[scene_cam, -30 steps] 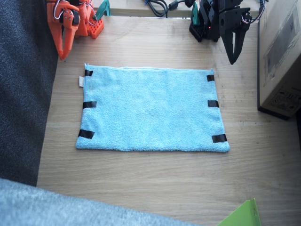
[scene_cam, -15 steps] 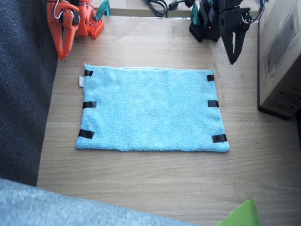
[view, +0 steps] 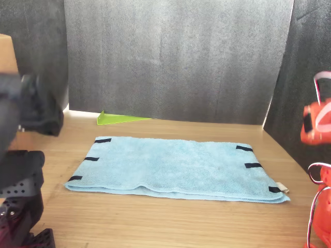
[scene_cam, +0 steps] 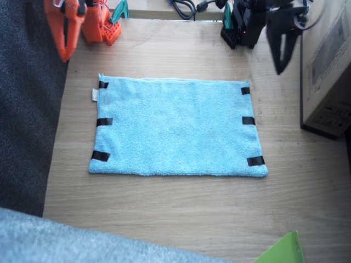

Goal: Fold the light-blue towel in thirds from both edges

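Towel (scene_cam: 178, 127) flat, unfolded; both hands (scene_cam: 281, 64) (scene_cam: 64, 53) raised clear (fingers too blurred to tell).

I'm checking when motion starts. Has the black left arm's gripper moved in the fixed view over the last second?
Yes. The left gripper has shifted toward the cardboard box, away from the light-blue towel, which has stayed flat.

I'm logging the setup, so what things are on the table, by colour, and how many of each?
Light-blue fluffy terry towel: 1
Short black tape strips on its short edges: 6
Small white tag: 1
Lime-green flat sheet: 1
Total: 9
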Action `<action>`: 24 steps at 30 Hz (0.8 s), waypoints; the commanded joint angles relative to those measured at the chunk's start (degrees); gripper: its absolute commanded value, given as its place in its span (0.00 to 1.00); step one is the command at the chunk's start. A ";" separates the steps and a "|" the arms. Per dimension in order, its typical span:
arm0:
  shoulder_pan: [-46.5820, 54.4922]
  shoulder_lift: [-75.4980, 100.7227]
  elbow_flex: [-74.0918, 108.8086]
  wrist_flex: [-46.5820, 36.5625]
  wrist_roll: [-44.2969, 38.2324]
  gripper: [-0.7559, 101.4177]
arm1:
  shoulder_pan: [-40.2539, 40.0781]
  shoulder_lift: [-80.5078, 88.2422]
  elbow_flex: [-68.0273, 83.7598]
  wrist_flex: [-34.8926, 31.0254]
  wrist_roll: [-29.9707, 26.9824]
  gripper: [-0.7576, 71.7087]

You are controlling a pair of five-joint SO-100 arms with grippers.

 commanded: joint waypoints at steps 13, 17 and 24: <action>-3.69 -38.85 -23.20 2.02 -0.26 0.08 | 5.54 -52.65 -28.56 2.72 -6.77 0.12; -5.45 -37.88 -21.36 1.93 -0.18 0.17 | 6.94 -56.34 -28.56 2.55 -6.68 0.23; -7.73 -34.37 -17.05 1.49 -0.18 0.20 | 9.05 -60.21 -28.56 2.90 -6.33 0.33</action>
